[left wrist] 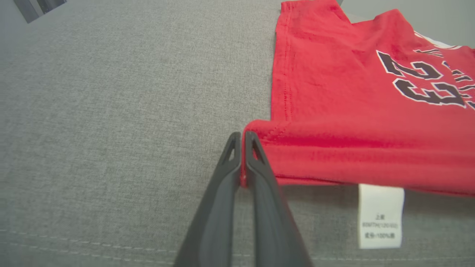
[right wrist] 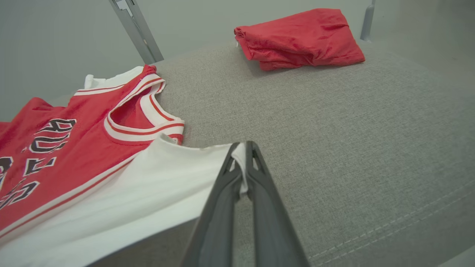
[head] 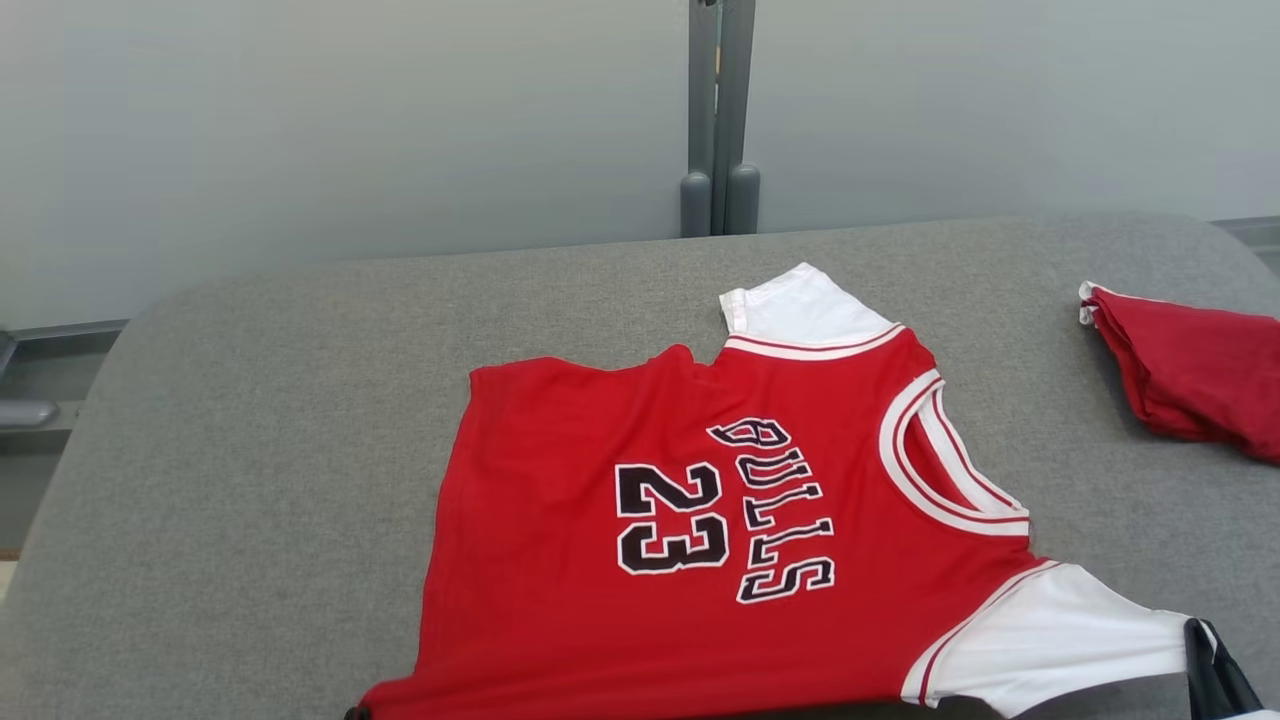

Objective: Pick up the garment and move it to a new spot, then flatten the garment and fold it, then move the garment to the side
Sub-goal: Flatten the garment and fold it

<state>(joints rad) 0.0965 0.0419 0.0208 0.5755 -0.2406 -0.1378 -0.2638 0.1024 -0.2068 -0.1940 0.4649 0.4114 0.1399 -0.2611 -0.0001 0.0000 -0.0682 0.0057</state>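
The red jersey (head: 700, 520) lies face up across the lower middle of the head view, on the grey padded top (head: 250, 450), mostly spread out. Its collar points to the right of the frame.

The left pincer (left wrist: 243, 148) is pressed together on the red hem corner. The right pincer (right wrist: 243, 148) is pinching the edge of the white sleeve, down in the lower right corner of the head view.

I'd say the jersey has reached its spot and is nearly flat. The near edge is raised a little in both grips, so this looks like the last of the smoothing or the start of the first fold. The folding and the move to the side are yet to come.

A folded red cloth (head: 1190, 380) sits at the right edge.

The chest reads "BULLS" and "23". A white label (left wrist: 380, 217) hangs under the hem; its print is too small for me, bar "100%".
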